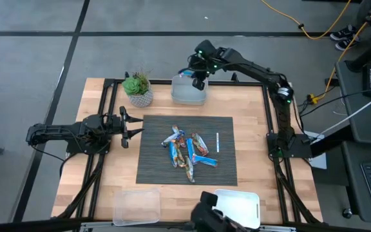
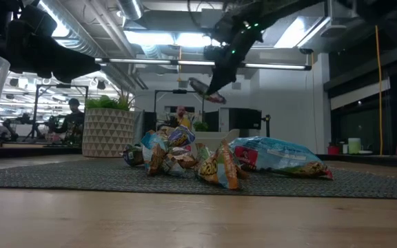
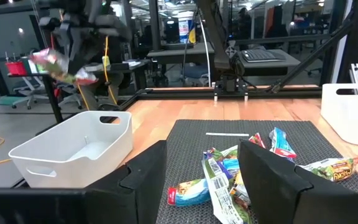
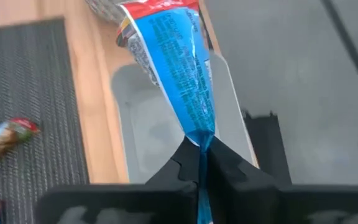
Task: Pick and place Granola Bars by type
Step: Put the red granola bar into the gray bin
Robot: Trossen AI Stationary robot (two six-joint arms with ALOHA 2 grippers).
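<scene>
Nearest the front edge of the worktop [image 1: 250,129] sit 2 shallow bins, a clear one [image 1: 136,205] and a white one [image 1: 238,205]. Beyond them the dark ribbed mat [image 1: 153,154] carries the heap of granola bars [image 1: 189,150], with a thin white stick [image 1: 217,142] lying just beside the heap. The left gripper [image 1: 134,126] hangs at the mat's left edge, its fingers spread and released, nothing between them. Farther back stands a small potted plant [image 1: 138,89], and next to it a white tub [image 1: 189,92] at the worktop's far edge. Above that tub the right gripper [image 4: 199,163] has its fingers clenched on the crimped end of 1 blue and red bar [image 4: 179,56], which dangles in the air over the tub.
</scene>
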